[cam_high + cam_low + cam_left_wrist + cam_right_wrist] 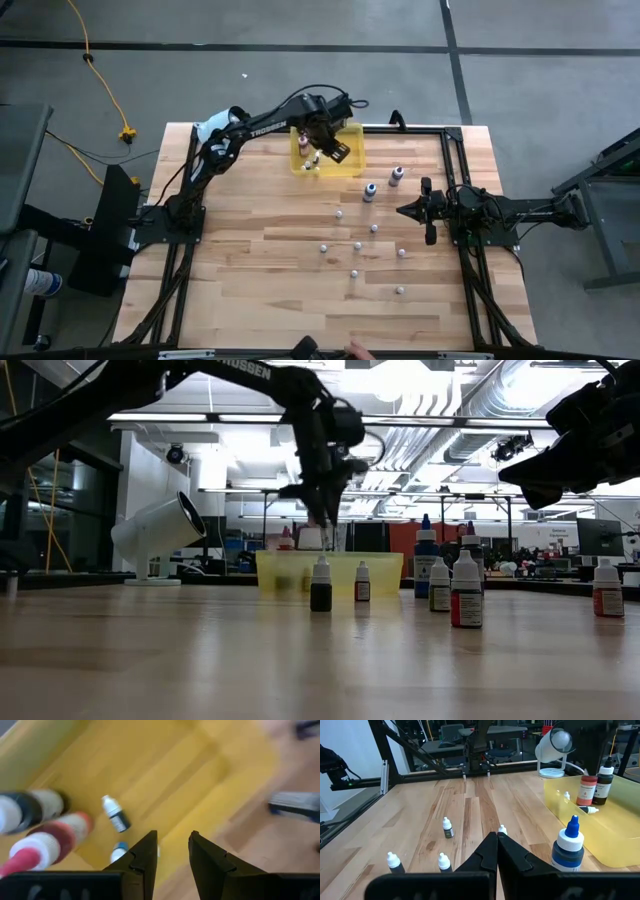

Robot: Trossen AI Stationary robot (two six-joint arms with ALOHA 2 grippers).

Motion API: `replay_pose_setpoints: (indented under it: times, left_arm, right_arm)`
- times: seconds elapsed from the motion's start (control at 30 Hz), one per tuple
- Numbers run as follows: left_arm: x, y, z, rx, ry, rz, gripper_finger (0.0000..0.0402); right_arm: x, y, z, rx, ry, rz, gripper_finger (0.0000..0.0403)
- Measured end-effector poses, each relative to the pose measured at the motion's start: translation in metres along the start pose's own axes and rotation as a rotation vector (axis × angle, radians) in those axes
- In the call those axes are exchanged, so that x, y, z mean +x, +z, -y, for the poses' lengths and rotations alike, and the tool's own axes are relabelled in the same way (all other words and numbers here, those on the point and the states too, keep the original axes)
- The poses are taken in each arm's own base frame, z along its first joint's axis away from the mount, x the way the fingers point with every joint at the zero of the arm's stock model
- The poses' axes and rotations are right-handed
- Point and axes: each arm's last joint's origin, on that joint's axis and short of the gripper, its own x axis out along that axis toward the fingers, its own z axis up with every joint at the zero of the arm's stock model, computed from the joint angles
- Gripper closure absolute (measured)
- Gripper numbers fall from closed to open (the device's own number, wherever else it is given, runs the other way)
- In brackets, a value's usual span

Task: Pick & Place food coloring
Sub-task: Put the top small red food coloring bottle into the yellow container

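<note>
The left end effector (pixel 172 851) hangs over the yellow tray (pixel 350 150), its fingers slightly parted with nothing between them. Just beyond its tips, small food coloring bottles (pixel 115 814) lie on the tray floor; one blue-capped bottle is half hidden behind a finger. Two taller bottles (pixel 47 837) stand off to the side, blurred and cut by the frame edge. The right end effector (pixel 497 851) waits above the counter (pixel 260 290), fingers pressed together and empty. A blue-tipped bottle (pixel 568 846) stands just beside it, small droppers (pixel 448 827) scattered ahead.
</note>
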Motion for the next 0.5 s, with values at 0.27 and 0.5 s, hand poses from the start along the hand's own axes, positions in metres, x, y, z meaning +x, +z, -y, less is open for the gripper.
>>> replay_pose_setpoints:
  times: [0.27,0.5]
  left_arm:
    - [-0.021,-0.013,0.025,0.253,-0.086,-0.061,0.0297]
    - [-0.024,-0.038,0.048,0.27,-0.059,-0.183,0.0298]
  right_arm:
    - [0.0,0.0,0.0,0.0,0.0,0.0,0.0402]
    - [0.0,0.0,0.0,0.0,0.0,0.0,0.0402]
